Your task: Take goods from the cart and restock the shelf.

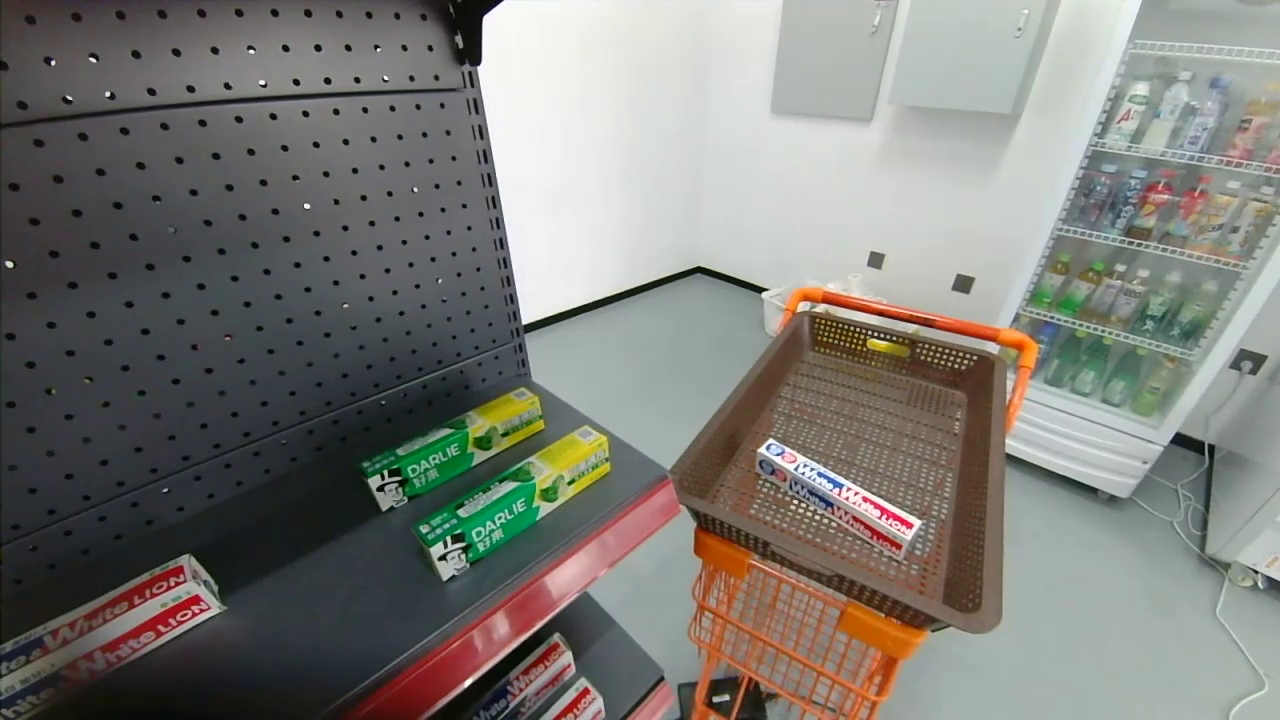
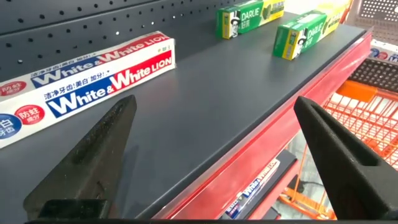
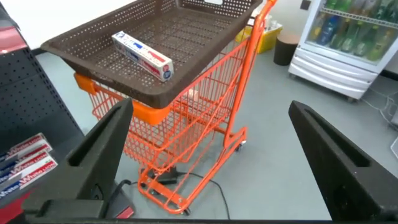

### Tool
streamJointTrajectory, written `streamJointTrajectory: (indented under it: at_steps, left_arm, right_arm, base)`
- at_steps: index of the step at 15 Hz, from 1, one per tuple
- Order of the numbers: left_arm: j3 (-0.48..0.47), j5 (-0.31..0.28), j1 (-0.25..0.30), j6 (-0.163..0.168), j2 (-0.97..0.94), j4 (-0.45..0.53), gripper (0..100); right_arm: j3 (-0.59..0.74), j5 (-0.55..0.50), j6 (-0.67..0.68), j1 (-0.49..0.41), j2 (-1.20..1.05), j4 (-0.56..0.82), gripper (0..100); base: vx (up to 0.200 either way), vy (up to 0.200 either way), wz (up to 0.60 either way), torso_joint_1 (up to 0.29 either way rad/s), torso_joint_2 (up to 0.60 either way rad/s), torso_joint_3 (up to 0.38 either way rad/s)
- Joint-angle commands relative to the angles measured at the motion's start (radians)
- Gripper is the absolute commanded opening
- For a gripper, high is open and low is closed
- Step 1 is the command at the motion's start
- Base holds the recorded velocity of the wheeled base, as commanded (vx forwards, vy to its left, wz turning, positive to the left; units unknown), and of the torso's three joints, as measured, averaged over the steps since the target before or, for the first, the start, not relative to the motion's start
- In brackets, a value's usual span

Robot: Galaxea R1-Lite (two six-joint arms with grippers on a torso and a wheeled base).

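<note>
The white cardboard toothpaste box (image 1: 838, 497) lies diagonally in the brown perforated cart basket (image 1: 985, 480), ahead of the nearer right end effector (image 3: 211, 109), wide open and empty.

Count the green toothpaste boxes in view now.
2. One green box lies on the shelf near the pegboard; the other lies just in front, nearer the red edge. The lower shelf is mostly hidden.

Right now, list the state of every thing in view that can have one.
left pincer: open, empty
right pincer: open, empty
shelf: partly stocked
green boxes: two, lying flat on the shelf
basket: holds one box
white box: lying flat in the basket, not yet taken
wall cabinets: doors shut
</note>
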Motion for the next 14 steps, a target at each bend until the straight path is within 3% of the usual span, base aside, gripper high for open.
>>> streamJointTrajectory:
  at_steps: [1, 3, 5, 7, 10, 12, 14]
  left_arm:
    - [0.000, 0.001, 0.000, -0.002, 0.001, 0.000, 100]
    - [0.000, 0.003, 0.000, -0.003, 0.000, 0.000, 100]
    - [0.000, 0.003, 0.000, -0.002, 0.000, 0.000, 100]
    - [0.000, 0.001, 0.000, 0.000, 0.000, 0.000, 100]
    - [0.000, 0.001, 0.001, -0.002, 0.000, 0.000, 100]
    - [0.000, 0.001, 0.000, 0.000, 0.001, 0.000, 100]
    - [0.000, 0.001, 0.000, 0.000, 0.000, 0.000, 100]
  right_arm:
    - [-0.328, 0.002, 0.013, 0.033, 0.425, 0.043, 100]
    - [-0.414, -0.043, 0.024, -0.004, 0.612, 0.032, 100]
    - [-0.509, -0.058, 0.036, -0.085, 0.849, -0.106, 100]
    - [-0.574, -0.070, 0.019, -0.090, 1.039, -0.254, 100]
    - [-0.681, 0.023, -0.202, -0.045, 1.181, -0.237, 100]
    - [-0.764, 0.039, -0.254, -0.025, 1.255, -0.153, 100]
    - [-0.830, 0.152, -0.310, 0.012, 1.327, -0.049, 100]
  base:
    - [0.000, 0.000, 0.00, 0.000, 0.00, 0.000]
    - [0.000, 0.000, 0.00, 0.000, 0.00, 0.000]
    - [0.000, 0.000, 0.00, 0.000, 0.00, 0.000]
    - [0.000, 0.000, 0.00, 0.000, 0.00, 0.000]
    - [0.000, 0.000, 0.00, 0.000, 0.00, 0.000]
    - [0.000, 0.000, 0.00, 0.000, 0.00, 0.000]
    - [0.000, 0.000, 0.00, 0.000, 0.00, 0.000]
